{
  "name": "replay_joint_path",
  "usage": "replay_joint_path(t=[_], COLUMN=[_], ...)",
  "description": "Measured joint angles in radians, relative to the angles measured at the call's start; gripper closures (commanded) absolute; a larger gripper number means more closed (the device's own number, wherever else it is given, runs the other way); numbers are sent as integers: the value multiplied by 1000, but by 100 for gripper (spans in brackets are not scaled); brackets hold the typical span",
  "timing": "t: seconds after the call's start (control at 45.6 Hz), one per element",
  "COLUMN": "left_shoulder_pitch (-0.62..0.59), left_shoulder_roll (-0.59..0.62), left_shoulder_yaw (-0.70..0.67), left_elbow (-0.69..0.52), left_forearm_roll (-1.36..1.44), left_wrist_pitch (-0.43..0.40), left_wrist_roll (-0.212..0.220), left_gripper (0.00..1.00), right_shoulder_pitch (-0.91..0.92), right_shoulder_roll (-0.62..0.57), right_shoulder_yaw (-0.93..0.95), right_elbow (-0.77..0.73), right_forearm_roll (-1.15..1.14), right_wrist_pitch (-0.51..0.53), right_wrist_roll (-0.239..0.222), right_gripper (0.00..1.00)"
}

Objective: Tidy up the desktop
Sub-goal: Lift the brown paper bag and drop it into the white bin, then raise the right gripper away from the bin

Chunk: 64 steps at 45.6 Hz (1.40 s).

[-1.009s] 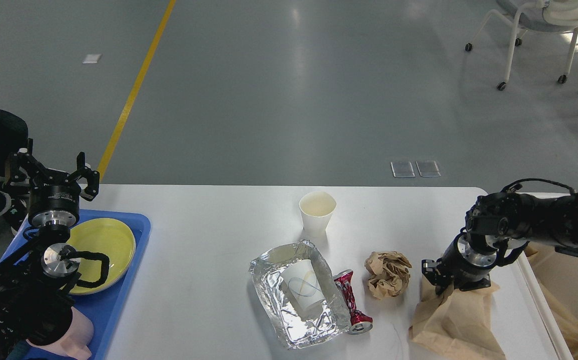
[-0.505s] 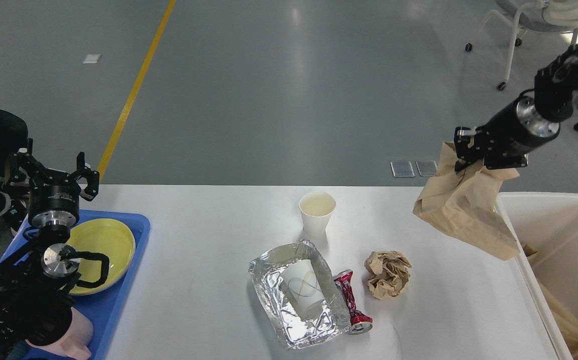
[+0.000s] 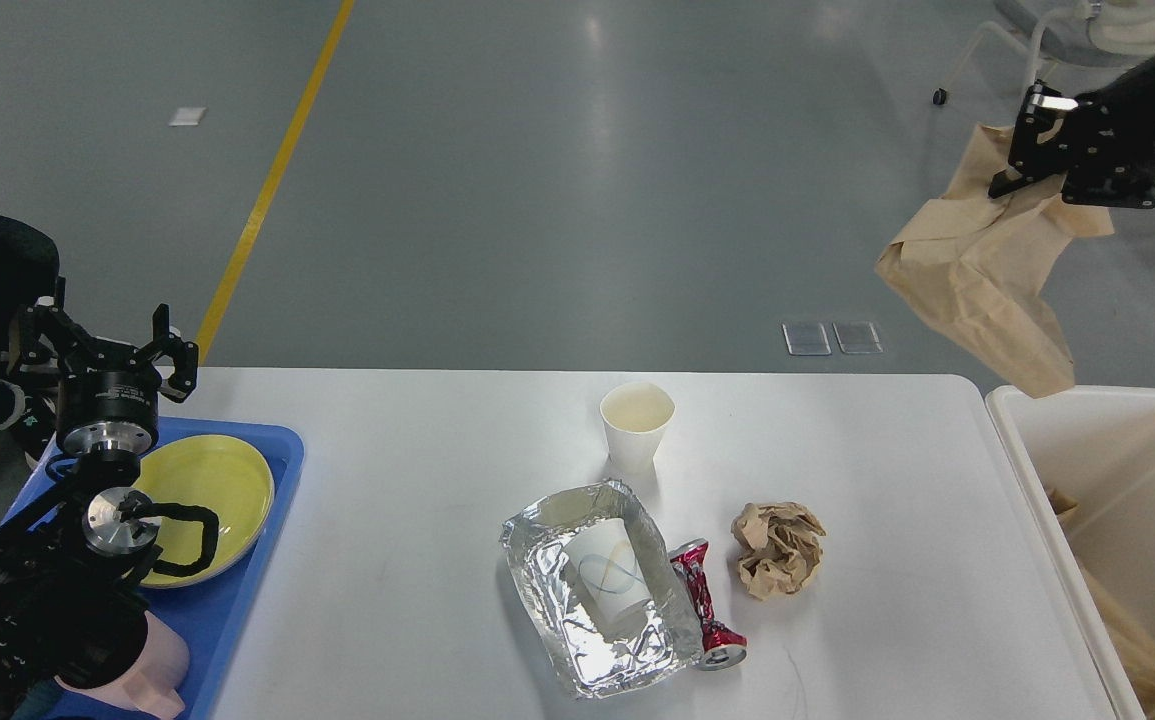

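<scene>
The desktop is a white tabletop. On it stand an upright white paper cup, a foil tray with another paper cup lying inside, a crushed red can and a crumpled brown paper ball. High at the right, my right gripper is shut on a brown paper bag. The bag hangs above the far left corner of the cream-white bin. My left gripper stands open and empty beyond the far left end of the desktop.
A blue tray at the left edge holds a yellow plate and a pink cup. Brown paper lies in the bin. A wheeled chair stands on the floor at the far right.
My right arm lifted the brown paper bag off the desktop's right end, then carried it up and right to above the bin. The left arm has stayed still.
</scene>
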Motion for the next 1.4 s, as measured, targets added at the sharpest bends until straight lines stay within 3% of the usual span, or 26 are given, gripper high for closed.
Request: replay_joint_path(t=[0.11, 0.154, 0.373, 0.395, 0.461, 0.483, 0.505, 0.702, 1.141, 1.295, 1.404], left_shoulder_pitch=[0, 0, 0, 0, 0, 0, 0, 0, 0, 0, 0], left_shoulder_roll=[0, 0, 0, 0, 0, 0, 0, 0, 0, 0, 0], left_shoulder_yaw=[0, 0, 0, 0, 0, 0, 0, 0, 0, 0, 0], left_elbow=[0, 0, 0, 0, 0, 0, 0, 0, 0, 0, 0], left_forearm_roll=[0, 0, 0, 0, 0, 0, 0, 0, 0, -1, -1], left_wrist_pitch=[0, 0, 0, 0, 0, 0, 0, 0, 0, 0, 0], left_wrist_roll=[0, 0, 0, 0, 0, 0, 0, 0, 0, 0, 0], left_gripper=[3, 3, 3, 3, 3, 3, 3, 3, 3, 3, 3], right_shoulder_pitch=[-193, -332, -593, -611, -667, -687, -702, -815, -837, -761, -646], right_shoulder_roll=[-22, -27, -52, -54, -55, -56, -56, -47, -18, 16, 33], right_shoulder_yaw=[32, 65, 134, 135, 136, 136, 136, 143, 143, 140, 127], right_elbow=[-134, -199, -235, -236, -239, -242, -246, -304, -295, -273, -174], right_forearm_roll=[4, 5, 4, 4, 4, 4, 4, 4, 8, 11, 12], right_wrist_pitch=[-116, -220, -489, -512, -587, -617, -643, -801, -811, -802, -789], right_wrist_roll=[0, 0, 0, 0, -1, -1, -1, 0, 0, 0, -2], right_gripper=[100, 100, 100, 83, 18, 2, 0, 0, 0, 0, 0])
